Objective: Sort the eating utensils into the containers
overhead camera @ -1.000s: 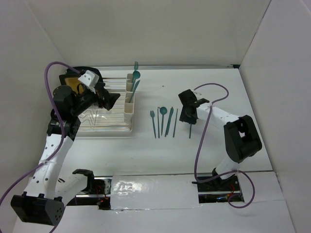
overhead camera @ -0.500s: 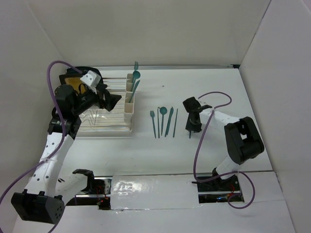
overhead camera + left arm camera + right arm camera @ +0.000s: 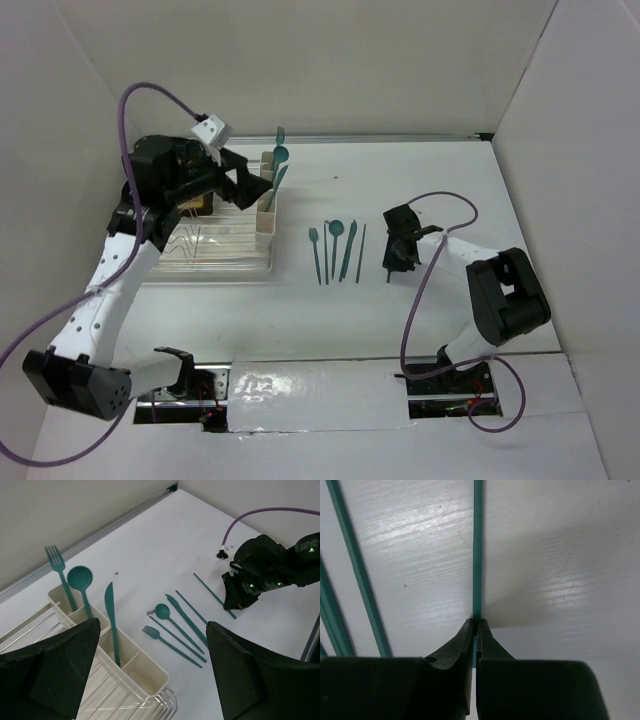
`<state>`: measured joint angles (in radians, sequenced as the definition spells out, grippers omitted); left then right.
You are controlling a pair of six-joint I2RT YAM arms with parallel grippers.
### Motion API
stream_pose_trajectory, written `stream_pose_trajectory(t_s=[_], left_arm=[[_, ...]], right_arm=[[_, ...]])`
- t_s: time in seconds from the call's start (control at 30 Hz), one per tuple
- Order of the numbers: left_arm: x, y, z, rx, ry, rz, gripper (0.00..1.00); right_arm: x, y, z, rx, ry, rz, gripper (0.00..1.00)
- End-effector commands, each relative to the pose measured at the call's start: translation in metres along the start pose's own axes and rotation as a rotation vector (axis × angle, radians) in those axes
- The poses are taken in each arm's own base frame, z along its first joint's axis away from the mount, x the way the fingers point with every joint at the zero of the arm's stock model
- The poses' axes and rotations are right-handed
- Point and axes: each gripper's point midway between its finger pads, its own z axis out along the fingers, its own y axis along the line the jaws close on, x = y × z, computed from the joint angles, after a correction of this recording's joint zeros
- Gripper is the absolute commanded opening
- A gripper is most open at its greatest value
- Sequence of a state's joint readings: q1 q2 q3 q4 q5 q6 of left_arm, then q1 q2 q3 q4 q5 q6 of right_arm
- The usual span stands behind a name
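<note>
Right gripper is clamped tight on a skinny teal utensil handle down on the table. A few more utensils lie loose just to its left. Further back, the left gripper hangs spread wide by the cream cups, which hold a fork, spoon and knife.

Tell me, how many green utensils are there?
9. Three stand in the cream cups: upright fork, upright spoon, upright knife. Five lie together on the table: fork, spoon, knife, two thin sticks. One thin piece sits between the right fingers.
</note>
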<state>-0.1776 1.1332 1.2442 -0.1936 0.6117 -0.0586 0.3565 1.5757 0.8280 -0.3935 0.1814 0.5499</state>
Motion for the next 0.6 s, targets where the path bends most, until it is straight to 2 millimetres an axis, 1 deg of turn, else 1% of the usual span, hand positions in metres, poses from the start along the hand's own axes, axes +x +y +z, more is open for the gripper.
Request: stream_pose_trajectory(t_s=[0.0,0.03,0.07,0.1,0.13,0.17,0.2,0.23,0.27,0.3,0.33,0.37,0.4,0.43,0.47,0.5,0.53,0.57], left_arm=[[-0.006,-0.011,0.02,0.022,0.06,-0.078,1.0],[0.004,-0.01,0.031,0.025,0.102,-0.121,1.0],[-0.008,-0.017,0.037,0.036,0.089,-0.161,1.0],[-0.009,-0.021,0.044,0.034,0.093,-0.182,1.0],[-0.002,-0.021,0.057,0.037,0.117,-0.21,1.0],[-0.008,-0.03,0.066,0.055,0.114,-0.235,1.0],[0.008,-0.026,0.084,0.03,0.165,-0.27,1.0],[0.01,-0.031,0.095,0.03,0.175,-0.287,1.0],[-0.001,-0.033,0.104,0.022,0.163,-0.321,1.0],[0.001,-0.04,0.114,0.027,0.183,-0.343,1.0],[0.026,-0.037,0.131,-0.008,0.256,-0.385,1.0],[0.031,-0.05,0.14,0.001,0.287,-0.403,1.0],[0.035,-0.042,0.153,-0.029,0.294,-0.437,1.0],[0.042,-0.044,0.161,-0.056,0.306,-0.446,1.0],[0.045,-0.052,0.167,-0.053,0.312,-0.451,1.0],[0.05,-0.053,0.175,-0.063,0.321,-0.491,0.99],[0.053,-0.05,0.18,-0.074,0.325,-0.49,0.99],[0.051,-0.055,0.182,-0.064,0.322,-0.508,0.99]], right_arm=[[0.013,0.009,-0.001,-0.101,0.025,-0.048,0.0],[0.009,0.014,-0.009,-0.133,0.007,-0.06,0.0],[-0.004,0.024,-0.021,-0.194,-0.045,-0.062,0.0],[-0.007,0.034,-0.031,-0.261,-0.057,-0.091,0.0],[-0.012,0.04,-0.04,-0.303,-0.078,-0.094,0.0],[-0.02,0.048,-0.056,-0.358,-0.122,-0.102,0.0],[-0.026,0.06,-0.067,-0.427,-0.14,-0.115,0.0],[-0.028,0.066,-0.075,-0.464,-0.154,-0.127,0.0],[-0.037,0.073,-0.089,-0.509,-0.193,-0.14,0.0],[-0.036,0.075,-0.094,-0.528,-0.195,-0.143,0.0],[-0.04,0.082,-0.102,-0.565,-0.207,-0.147,0.0],[-0.044,0.087,-0.111,-0.591,-0.224,-0.149,0.0],[-0.046,0.089,-0.116,-0.61,-0.235,-0.152,0.0],[-0.047,0.094,-0.122,-0.636,-0.238,-0.158,0.0],[-0.053,0.097,-0.132,-0.656,-0.268,-0.159,0.0],[-0.053,0.098,-0.135,-0.669,-0.268,-0.158,0.0],[-0.055,0.102,-0.144,-0.692,-0.28,-0.161,0.0],[-0.061,0.105,-0.152,-0.708,-0.306,-0.162,0.0]])
